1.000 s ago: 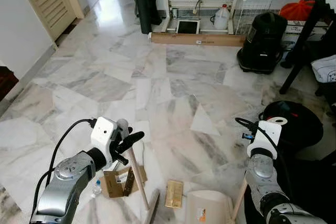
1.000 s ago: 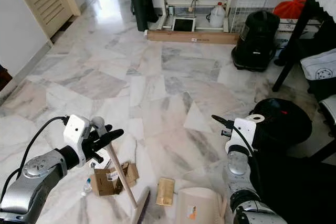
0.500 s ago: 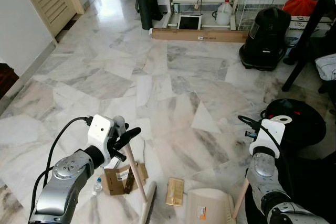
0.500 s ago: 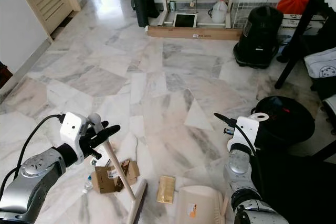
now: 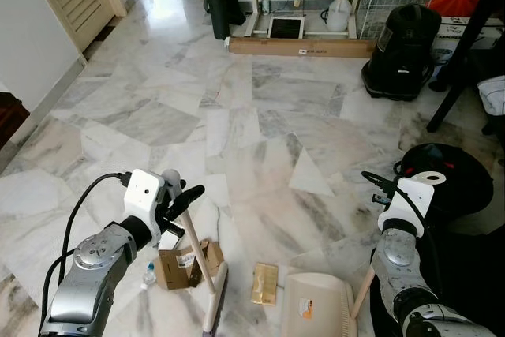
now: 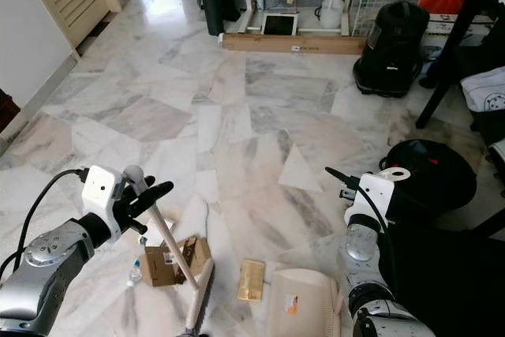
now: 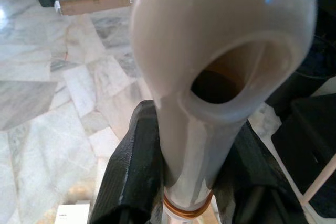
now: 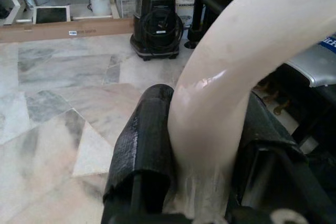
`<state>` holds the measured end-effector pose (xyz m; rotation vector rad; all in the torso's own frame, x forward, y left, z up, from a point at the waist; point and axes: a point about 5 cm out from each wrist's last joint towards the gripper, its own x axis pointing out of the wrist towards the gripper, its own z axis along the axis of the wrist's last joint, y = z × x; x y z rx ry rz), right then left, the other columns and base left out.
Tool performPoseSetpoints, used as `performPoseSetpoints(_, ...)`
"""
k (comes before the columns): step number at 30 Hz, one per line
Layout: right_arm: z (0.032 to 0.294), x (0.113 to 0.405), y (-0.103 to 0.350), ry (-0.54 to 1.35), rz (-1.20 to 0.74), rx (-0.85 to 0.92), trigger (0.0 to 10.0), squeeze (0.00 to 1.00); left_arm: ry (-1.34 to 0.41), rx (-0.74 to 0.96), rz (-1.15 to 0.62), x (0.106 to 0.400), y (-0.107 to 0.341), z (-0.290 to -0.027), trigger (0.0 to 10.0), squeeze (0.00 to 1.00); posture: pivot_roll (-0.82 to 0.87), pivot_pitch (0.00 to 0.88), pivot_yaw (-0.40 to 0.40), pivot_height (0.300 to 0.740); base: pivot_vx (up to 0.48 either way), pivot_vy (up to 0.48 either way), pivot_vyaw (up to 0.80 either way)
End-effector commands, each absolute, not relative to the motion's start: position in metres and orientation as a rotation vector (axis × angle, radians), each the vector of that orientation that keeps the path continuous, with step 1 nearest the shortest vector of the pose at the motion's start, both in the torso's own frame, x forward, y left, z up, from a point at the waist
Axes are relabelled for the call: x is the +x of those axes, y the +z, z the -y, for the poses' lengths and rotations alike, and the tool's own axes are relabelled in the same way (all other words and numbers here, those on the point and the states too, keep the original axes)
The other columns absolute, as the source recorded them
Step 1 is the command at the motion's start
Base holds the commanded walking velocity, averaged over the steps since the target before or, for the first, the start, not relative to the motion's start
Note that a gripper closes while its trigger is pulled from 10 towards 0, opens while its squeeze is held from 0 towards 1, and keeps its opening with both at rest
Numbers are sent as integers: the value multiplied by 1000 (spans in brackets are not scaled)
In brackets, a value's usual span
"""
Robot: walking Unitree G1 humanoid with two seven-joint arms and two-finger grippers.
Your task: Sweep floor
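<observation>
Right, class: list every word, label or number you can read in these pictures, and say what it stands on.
None can be read.
Long cardboard box: white label, too small.
Crumpled cardboard box: white sticker, blurred.
Dustpan: orange sticker, too small.

R claw (image 8: pixel 202 145) clamped on dustpan handle (image 8: pixel 231 72).
</observation>
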<state>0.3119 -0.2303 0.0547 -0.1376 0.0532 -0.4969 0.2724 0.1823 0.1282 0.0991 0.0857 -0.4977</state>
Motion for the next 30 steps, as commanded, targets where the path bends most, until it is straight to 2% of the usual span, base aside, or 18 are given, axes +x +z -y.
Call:
performPoseSetpoints(1, 227, 311, 48, -479, -103, -136, 10000, 0, -481, 134, -43, 274, 138, -187, 10000, 0, 134, 142, 95, 740, 0, 0, 0)
performPoseSetpoints(10, 221, 309, 42, -448, -140, -122, 10000, 0, -494, 108, -80, 275, 134, -188, 10000, 0, 137, 138, 97, 740, 0, 0, 0)
performPoseSetpoints(20, 220, 309, 42, -436, -142, -117, 10000, 0, -391, 136, -32, 288, 132, -195, 10000, 0, 124, 134, 95, 740, 0, 0, 0)
performPoseSetpoints(30, 220, 308, 40, -431, -143, -112, 10000, 0, -441, 27, -62, 292, 124, -189, 10000, 0, 116, 141, 95, 740, 0, 0, 0)
